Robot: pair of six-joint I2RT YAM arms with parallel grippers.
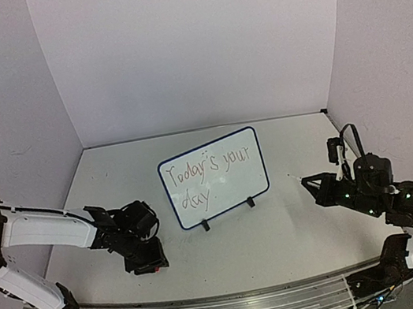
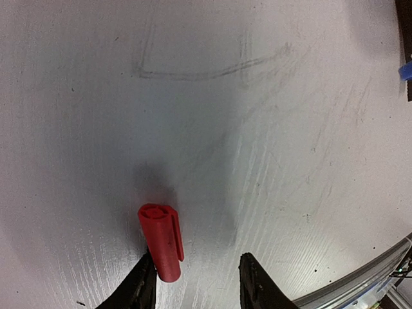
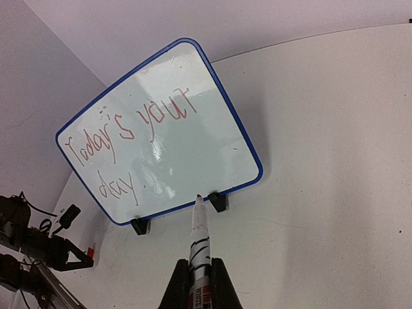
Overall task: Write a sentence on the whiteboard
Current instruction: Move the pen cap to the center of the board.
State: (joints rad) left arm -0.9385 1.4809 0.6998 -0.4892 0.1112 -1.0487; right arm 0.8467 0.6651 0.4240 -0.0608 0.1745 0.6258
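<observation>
Plain white walls [image 1: 195,44] — scuffed table [image 1: 308,229].

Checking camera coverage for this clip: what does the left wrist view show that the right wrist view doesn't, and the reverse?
Only left wrist: a close view of a red cap beside one finger of the left gripper, its jaws apart, not clamping it. Only right wrist: the whiteboard with the sentence "Today's your day", and the marker clamped in the right gripper, tip toward the board's lower edge. Both: the white table, the left gripper and the red cap.
</observation>
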